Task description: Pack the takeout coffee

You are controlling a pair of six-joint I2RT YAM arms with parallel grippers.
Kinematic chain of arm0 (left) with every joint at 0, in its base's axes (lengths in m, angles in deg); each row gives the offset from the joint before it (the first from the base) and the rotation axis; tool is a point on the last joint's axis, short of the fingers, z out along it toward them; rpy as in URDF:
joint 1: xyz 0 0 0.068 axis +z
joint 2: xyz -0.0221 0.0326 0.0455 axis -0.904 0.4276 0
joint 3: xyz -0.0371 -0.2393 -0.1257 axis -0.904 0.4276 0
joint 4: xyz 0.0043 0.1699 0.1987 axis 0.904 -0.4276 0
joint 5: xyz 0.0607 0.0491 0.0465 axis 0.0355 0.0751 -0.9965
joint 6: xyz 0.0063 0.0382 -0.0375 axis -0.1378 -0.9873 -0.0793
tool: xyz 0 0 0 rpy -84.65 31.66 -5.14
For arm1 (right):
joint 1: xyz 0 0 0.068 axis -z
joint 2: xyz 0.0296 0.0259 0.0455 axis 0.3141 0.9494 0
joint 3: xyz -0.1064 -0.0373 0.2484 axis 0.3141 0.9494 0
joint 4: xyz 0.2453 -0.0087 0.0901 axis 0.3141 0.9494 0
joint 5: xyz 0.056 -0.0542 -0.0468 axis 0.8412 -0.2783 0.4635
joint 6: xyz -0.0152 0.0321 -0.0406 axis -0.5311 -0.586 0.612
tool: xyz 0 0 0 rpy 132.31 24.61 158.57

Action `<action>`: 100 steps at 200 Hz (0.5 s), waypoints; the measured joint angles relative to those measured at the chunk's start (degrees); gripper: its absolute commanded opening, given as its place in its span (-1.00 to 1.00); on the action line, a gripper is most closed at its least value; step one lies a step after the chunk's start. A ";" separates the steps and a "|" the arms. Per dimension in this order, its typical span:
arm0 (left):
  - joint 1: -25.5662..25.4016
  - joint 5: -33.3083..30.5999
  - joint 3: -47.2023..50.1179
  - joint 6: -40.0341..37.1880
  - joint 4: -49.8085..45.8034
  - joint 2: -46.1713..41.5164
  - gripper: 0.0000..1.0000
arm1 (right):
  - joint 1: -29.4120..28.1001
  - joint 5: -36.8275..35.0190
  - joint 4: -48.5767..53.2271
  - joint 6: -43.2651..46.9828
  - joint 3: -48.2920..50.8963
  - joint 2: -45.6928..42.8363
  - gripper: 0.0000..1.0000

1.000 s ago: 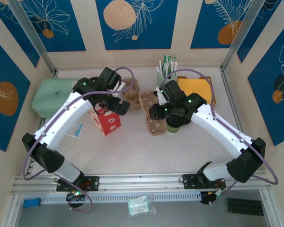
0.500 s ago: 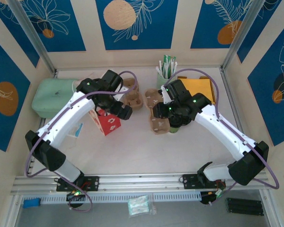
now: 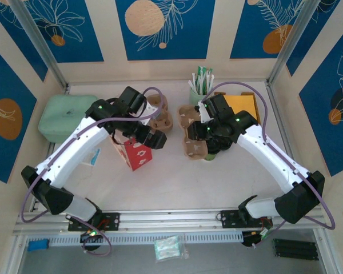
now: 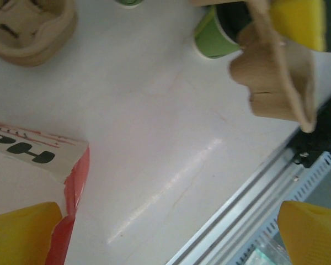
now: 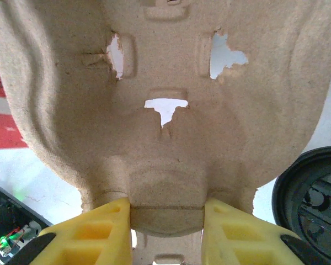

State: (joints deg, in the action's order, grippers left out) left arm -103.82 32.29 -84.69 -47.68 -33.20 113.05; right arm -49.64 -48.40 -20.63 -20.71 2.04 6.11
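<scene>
The takeout coffee, a cup with a green band and a black lid, stands mid-table, mostly hidden under my right arm. My right gripper is shut on the narrow middle of a brown cardboard cup carrier, which hangs tilted right beside the cup. From above, the right gripper and that carrier sit just left of the cup. My left gripper is open over bare table. Its fingers touch a red box. From above, the left gripper is left of the carrier.
A second carrier lies behind the left gripper. A pale green tumbler with sticks stands at the back. An orange packet lies back right, a mint-green box far left. The red box stands near my left arm.
My left gripper has swung right and nearer, and the red box looks nudged the same way. My right gripper has carried the carrier slightly right, closer to the cup.
</scene>
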 measured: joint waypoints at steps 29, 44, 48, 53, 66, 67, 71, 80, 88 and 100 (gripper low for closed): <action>-4.15 1.57 0.46 1.55 1.64 -0.07 0.99 | 0.96 0.28 0.02 0.26 -0.04 0.00 -0.39; -6.38 2.21 0.46 2.40 2.32 -0.07 0.99 | 1.33 0.63 0.02 0.42 -0.04 0.00 -0.39; -7.02 2.43 0.46 2.54 2.54 -0.07 0.99 | 1.38 0.66 0.02 0.44 -0.07 0.00 -0.39; -7.72 2.64 0.46 2.73 2.82 -0.04 0.99 | 1.40 0.66 0.02 0.44 -0.07 0.00 -0.39; -9.38 3.06 0.46 3.37 3.65 0.09 0.99 | 1.60 0.70 0.04 0.42 -0.07 0.00 -0.39; -9.57 3.08 0.46 3.52 3.69 0.11 0.99 | 1.60 0.70 0.04 0.44 -0.07 0.00 -0.39; -10.01 3.13 0.46 3.76 3.96 0.20 0.99 | 1.68 0.76 0.04 0.44 -0.07 0.00 -0.39; -10.91 3.48 0.46 4.26 4.63 0.33 0.99 | 1.79 0.85 0.04 0.44 -0.07 0.00 -0.40; -11.72 3.72 0.44 4.68 5.16 0.55 0.99 | 1.92 0.87 0.07 0.44 -0.07 0.00 -0.39; -12.59 4.04 0.44 5.31 5.86 0.79 0.99 | 2.16 0.90 0.17 0.44 -0.07 0.00 -0.39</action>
State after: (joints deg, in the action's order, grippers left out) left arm -116.41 36.34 -84.25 -42.37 -27.34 113.83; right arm -47.48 -47.51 -20.45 -20.27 1.98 6.11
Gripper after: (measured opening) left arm 0.994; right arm 0.306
